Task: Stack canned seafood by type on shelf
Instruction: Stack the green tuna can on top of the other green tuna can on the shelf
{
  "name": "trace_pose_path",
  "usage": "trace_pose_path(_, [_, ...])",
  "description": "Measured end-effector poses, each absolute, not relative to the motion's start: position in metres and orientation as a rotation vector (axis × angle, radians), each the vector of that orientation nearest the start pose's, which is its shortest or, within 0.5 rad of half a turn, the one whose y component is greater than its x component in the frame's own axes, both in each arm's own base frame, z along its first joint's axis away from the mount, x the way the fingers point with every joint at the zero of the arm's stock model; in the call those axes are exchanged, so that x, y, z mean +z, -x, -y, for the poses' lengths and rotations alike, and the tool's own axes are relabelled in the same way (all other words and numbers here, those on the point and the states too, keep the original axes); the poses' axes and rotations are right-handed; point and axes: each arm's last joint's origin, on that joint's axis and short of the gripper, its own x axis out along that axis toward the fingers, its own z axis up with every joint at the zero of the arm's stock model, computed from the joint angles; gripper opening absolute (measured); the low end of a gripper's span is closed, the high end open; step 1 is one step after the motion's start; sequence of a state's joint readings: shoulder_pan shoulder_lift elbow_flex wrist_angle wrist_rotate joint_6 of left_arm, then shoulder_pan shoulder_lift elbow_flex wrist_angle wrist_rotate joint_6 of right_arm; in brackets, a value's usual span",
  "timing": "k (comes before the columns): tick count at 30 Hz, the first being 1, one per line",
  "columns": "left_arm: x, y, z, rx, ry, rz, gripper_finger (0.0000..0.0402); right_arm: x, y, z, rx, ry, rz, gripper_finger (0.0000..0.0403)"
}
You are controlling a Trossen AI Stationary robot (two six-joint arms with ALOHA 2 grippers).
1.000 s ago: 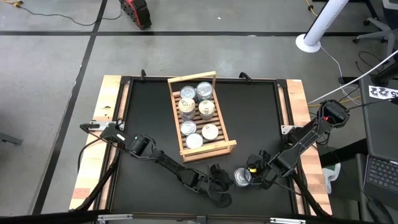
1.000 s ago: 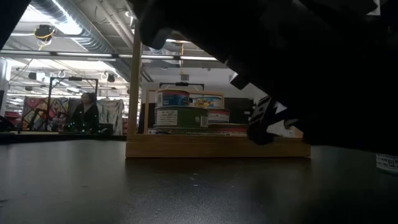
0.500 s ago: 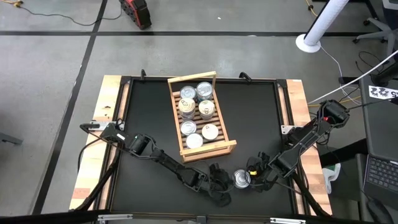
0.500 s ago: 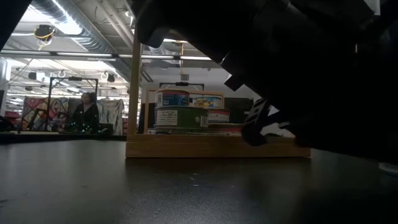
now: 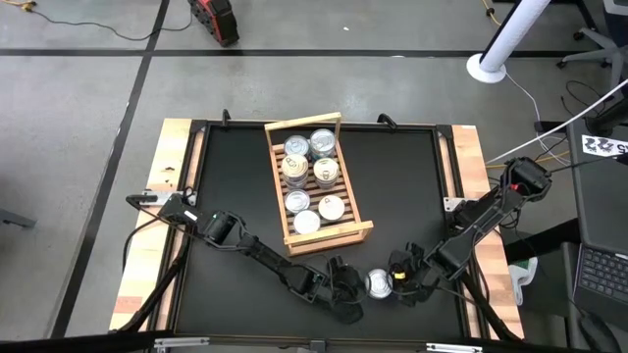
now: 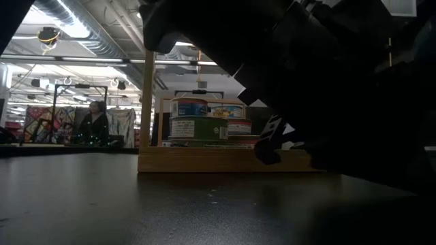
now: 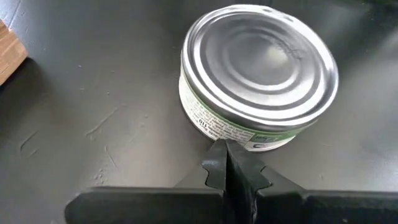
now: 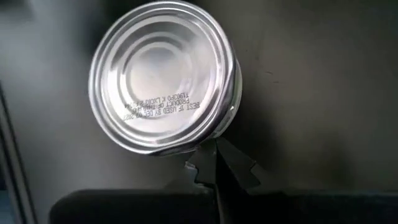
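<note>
Bright steel marks the loose tin (image 5: 378, 283) in the high view: it sits flat on the black bench (image 5: 235, 186), near the front edge, well apart from the wooden shelf (image 5: 345, 233) where seven more tin tops show in two columns. The left gripper (image 5: 345, 291) is just beside it on one side and the right gripper (image 5: 407, 286) on the other, so the tin lies between the two.

In the low view the arms hide the loose tin; only the shelf (image 6: 204, 161) and its stacked tins (image 6: 199, 128) show beyond them.

The left wrist view has the tin (image 7: 258, 71) upright with its ribbed lid up and a green-and-white label round the wall. The left gripper (image 7: 225, 167) has its jaws pressed together, their tips at the base of the wall, holding nothing.

In the right wrist view the tin (image 8: 160, 78) shows a plain stamped lid. The right gripper (image 8: 214, 165) also has its jaws closed on nothing, tips touching or nearly touching the rim.

I judge the tin rigid, fairly heavy for its bulk and slick on its metal faces, apt to slide if nudged. The best hold looks to be across the short wall, below the lid's lip.
</note>
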State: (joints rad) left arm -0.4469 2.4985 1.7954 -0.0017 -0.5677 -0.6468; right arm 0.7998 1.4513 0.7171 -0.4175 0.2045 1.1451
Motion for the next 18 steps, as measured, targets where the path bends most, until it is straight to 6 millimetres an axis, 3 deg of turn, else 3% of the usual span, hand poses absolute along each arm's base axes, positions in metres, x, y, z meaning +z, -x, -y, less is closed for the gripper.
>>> trace_pose_path(18, [0.0892,-0.4820,0.2137,0.306,0.283,-0.548,0.0000,0.1685,-0.1829,-0.1797,-0.085,-0.447,-1.112,0.0005])
